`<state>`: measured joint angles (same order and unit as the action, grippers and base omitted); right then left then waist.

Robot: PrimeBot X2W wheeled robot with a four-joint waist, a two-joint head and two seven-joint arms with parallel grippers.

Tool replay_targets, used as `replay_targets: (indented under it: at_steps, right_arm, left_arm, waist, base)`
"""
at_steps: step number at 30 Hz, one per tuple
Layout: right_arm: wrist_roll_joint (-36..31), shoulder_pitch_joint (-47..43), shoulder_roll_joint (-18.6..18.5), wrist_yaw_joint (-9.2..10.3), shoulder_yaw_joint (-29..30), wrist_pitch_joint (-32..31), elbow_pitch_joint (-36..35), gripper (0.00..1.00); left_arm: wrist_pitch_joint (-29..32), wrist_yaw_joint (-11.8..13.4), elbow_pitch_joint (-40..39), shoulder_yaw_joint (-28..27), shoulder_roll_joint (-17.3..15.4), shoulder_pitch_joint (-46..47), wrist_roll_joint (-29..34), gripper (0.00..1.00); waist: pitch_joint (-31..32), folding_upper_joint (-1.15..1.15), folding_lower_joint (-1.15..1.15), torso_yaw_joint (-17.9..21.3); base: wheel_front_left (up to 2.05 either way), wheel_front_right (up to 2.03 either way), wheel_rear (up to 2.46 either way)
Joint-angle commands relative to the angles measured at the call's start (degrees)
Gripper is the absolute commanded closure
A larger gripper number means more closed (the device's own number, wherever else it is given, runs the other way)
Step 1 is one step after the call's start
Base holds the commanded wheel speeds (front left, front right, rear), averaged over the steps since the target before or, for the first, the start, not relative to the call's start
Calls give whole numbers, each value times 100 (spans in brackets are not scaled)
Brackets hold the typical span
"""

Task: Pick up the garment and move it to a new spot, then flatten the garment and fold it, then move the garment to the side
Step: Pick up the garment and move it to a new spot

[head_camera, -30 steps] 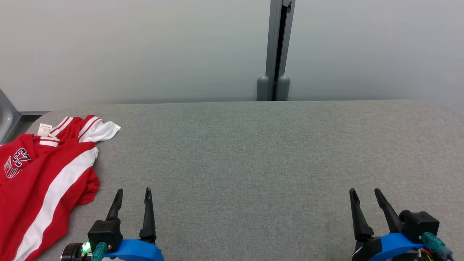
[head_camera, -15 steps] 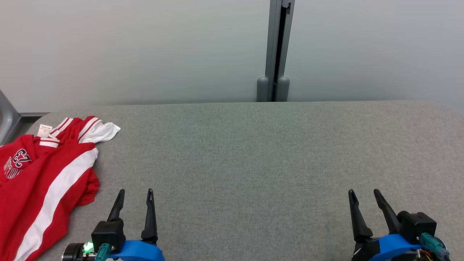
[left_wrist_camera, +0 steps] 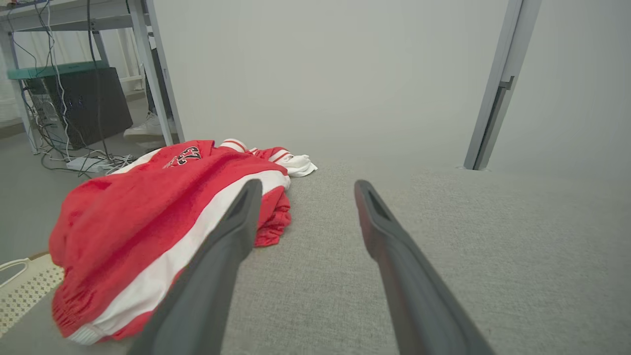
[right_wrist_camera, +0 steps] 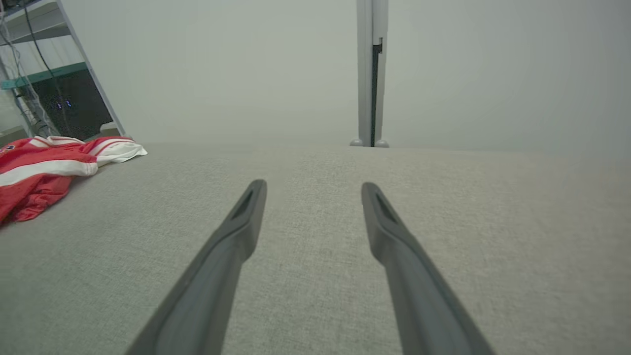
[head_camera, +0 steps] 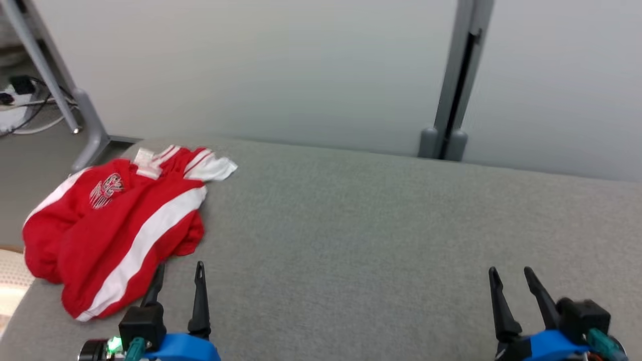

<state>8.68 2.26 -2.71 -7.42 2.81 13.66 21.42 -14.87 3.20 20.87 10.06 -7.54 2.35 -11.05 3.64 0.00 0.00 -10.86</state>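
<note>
The garment (head_camera: 115, 225), a red jersey with white stripes and dark lettering, lies crumpled at the left end of the grey padded surface (head_camera: 361, 230). It also appears in the left wrist view (left_wrist_camera: 157, 217) and at the left edge of the right wrist view (right_wrist_camera: 44, 167). My left gripper (head_camera: 179, 273) is open at the lower left, its left finger in front of the garment's near hem, nothing between the fingers. My right gripper (head_camera: 511, 278) is open at the lower right, far from the garment and empty.
A pale wall with a grey vertical post (head_camera: 454, 100) runs behind the surface. Off the left end are a slanted metal frame leg (head_camera: 75, 100), floor cables (left_wrist_camera: 84, 158), a dark box (left_wrist_camera: 79, 106) and a perforated white basket (left_wrist_camera: 24, 291).
The head view has swung left, so the whole garment and the floor at the left now show. Both grippers keep their open stance at the bottom of the view.
</note>
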Motion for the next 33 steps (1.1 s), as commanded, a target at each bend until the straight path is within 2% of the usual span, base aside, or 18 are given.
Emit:
replay_targets:
  at_steps: [1, 8, 16, 27, 33]
  right_arm:
    - [-27, -21, -31, -13, -32, 0, -28, 0]
    - [-45, -16, -31, -12, 10, 36, -17, 0]
    - [4, 28, -33, -8, -53, 67, 13, 0]
    - [48, 118, -32, -8, -141, 99, 96, 0]
    - [65, 72, -32, -8, -118, 114, 104, 0]
  left_arm:
    - [3, 41, -29, -31, -61, -51, -18, 0]
    - [51, 79, -138, -81, -160, -94, -54, 0]
    - [94, 137, -262, -107, -236, -200, -120, 0]
    - [91, 215, -359, -99, -244, -284, -184, 0]
    - [283, 143, -537, -159, -212, -121, -397, 0]
  waist:
    - [-138, 0, 0, -273]
    - [-154, 0, 0, -1156]
    - [-146, 0, 0, -1783]
    - [-206, 0, 0, -1839]
    - [-238, 0, 0, -1769]
  base:
    - [0, 0, 0]
    - [0, 0, 0]
    - [0, 0, 0]
    - [0, 0, 0]
    - [0, 0, 0]
